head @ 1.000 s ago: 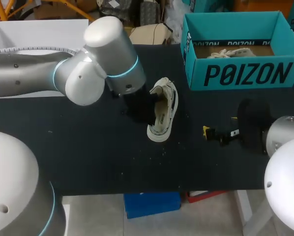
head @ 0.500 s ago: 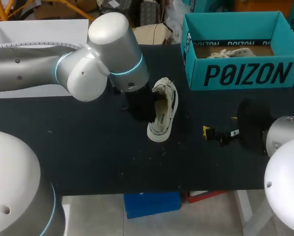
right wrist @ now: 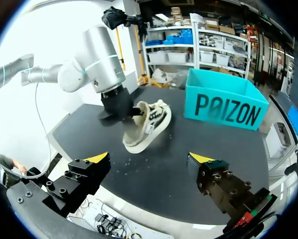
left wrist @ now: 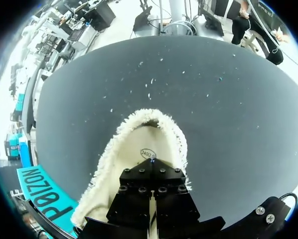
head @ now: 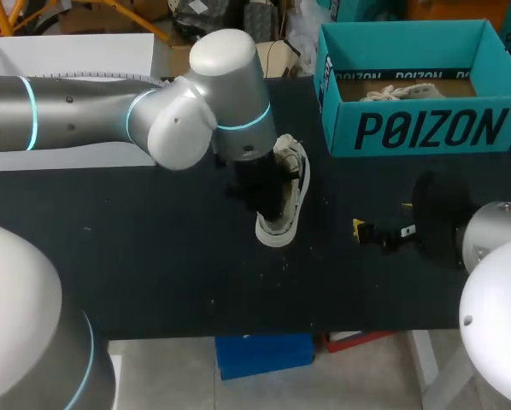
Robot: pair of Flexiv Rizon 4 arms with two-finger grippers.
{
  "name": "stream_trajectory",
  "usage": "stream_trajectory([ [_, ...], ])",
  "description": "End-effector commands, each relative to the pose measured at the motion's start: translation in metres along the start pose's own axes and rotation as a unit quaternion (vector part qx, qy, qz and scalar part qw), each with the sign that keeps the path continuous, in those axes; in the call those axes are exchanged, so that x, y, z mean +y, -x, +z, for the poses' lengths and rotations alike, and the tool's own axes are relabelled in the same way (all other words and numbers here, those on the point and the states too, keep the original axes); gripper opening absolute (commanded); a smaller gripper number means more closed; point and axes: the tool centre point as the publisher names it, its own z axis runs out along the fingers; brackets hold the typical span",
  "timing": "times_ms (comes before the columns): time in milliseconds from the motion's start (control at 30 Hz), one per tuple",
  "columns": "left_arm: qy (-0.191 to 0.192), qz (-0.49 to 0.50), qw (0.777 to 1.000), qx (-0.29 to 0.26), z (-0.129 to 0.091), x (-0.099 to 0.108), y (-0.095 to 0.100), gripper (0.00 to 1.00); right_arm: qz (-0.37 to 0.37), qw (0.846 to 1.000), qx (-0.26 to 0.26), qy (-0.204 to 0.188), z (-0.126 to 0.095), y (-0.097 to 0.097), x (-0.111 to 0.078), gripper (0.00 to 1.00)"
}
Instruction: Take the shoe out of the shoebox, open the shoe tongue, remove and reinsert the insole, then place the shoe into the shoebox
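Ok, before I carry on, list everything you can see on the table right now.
Cream low-top shoe with dark markings: one, cream, mid-table, tilted.
Open teal cardboard shoebox: one, teal, table's far right.
Pale laced item: one, off-white, inside the shoebox, too hidden to identify.
Black table: one, black, dotted with pale specks.
Left gripper: one, black, pushed into the shoe's opening.
Right gripper: one, black with yellow tips, open, empty, over the table's near right.
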Motion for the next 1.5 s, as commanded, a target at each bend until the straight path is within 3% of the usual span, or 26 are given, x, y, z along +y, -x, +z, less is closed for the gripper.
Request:
stream_trajectory([
  [33,-0.002,0.005,1.0,-0.005,0.009,0.004,0.008,0.0,0.0,1.0,-0.002,0.003,0.001,-0.002,-0.002,1.0],
  [100,0.001,0.007,1.0,-0.018,-0.003,0.0,0.009,0.0,0.0,1.0,-0.002,0.003,0.001,-0.002,-0.002,1.0],
  [167,-0.033,-0.006,0.997,-0.068,-0.02,-0.006,0.009,0.0,0.0,1.0,-0.002,0.003,0.001,-0.002,-0.002,1.0],
  [367,-0.052,-0.03,0.987,-0.151,-0.067,-0.011,0.003,0.0,0.0,1.0,-0.002,0.003,0.001,-0.002,-0.002,1.0],
  [733,-0.048,-0.166,0.932,-0.317,-0.126,0.015,-0.027,0.0,0.0,1.0,-0.002,0.003,0.001,-0.002,-0.002,1.0],
  [1067,-0.025,-0.235,0.915,-0.327,-0.133,0.054,-0.035,0.0,0.0,1.0,-0.002,0.003,0.001,-0.002,-0.002,1.0],
  [1500,-0.012,-0.237,0.926,-0.292,-0.116,0.103,0.0,0.0,0.0,1.0,-0.002,0.003,0.001,-0.002,-0.002,1.0],
])
